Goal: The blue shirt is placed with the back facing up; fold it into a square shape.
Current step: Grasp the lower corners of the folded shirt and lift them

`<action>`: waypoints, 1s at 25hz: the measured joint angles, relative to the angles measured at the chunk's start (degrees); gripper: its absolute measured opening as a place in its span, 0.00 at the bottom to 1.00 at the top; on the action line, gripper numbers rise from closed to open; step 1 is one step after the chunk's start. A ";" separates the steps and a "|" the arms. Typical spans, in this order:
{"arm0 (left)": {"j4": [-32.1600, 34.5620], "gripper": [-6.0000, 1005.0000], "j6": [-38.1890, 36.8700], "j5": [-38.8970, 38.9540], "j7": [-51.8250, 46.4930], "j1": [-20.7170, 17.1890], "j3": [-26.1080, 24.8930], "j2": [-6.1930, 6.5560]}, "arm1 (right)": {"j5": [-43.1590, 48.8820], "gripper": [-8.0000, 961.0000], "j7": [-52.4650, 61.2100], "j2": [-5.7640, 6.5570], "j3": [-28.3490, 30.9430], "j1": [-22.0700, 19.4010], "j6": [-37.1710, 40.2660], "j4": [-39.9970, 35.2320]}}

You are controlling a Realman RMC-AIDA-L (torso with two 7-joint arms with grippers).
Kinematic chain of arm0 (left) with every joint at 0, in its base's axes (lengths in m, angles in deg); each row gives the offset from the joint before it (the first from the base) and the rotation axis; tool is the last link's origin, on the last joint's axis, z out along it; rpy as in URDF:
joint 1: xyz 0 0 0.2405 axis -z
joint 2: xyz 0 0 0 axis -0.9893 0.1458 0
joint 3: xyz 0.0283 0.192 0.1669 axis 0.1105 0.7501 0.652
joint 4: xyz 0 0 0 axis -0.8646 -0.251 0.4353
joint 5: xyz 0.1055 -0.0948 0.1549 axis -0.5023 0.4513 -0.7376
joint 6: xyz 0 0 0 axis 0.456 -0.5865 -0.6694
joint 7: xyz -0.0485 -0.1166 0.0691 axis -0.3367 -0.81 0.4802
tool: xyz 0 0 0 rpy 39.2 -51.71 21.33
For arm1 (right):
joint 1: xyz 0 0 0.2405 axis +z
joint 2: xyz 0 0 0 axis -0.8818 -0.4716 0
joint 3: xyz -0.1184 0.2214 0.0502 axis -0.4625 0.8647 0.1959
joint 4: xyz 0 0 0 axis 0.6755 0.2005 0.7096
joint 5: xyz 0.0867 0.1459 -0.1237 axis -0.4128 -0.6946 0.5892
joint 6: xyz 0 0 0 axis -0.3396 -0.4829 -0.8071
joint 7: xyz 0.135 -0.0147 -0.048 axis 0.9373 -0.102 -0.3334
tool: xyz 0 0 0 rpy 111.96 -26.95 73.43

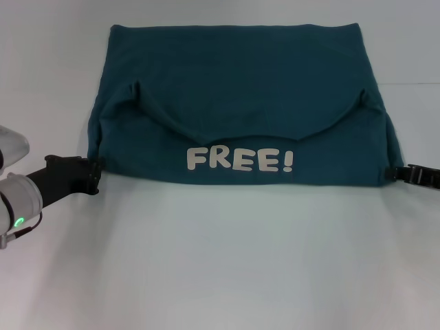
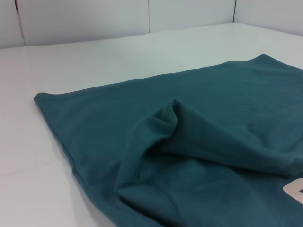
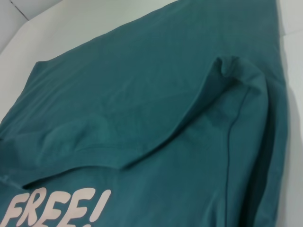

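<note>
The blue shirt lies flat on the white table, folded into a wide rectangle. A flap folded over its near half shows white "FREE!" lettering and ends in a curved edge with a raised pucker at each side. My left gripper sits at the shirt's near left corner, touching the cloth edge. My right gripper sits at the near right corner. In the left wrist view the shirt covers the lower right of the picture with one pucker. In the right wrist view the shirt shows the lettering.
White table surface surrounds the shirt on all sides, with a broad bare stretch toward me. A wall with panel seams rises behind the table's far edge in the left wrist view.
</note>
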 joint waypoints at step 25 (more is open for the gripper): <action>14.75 0.02 -28.40 -5.42 -22.59 -11.09 -1.56 -0.26 | -2.43 0.03 -13.26 2.90 4.39 -10.62 21.16 -6.93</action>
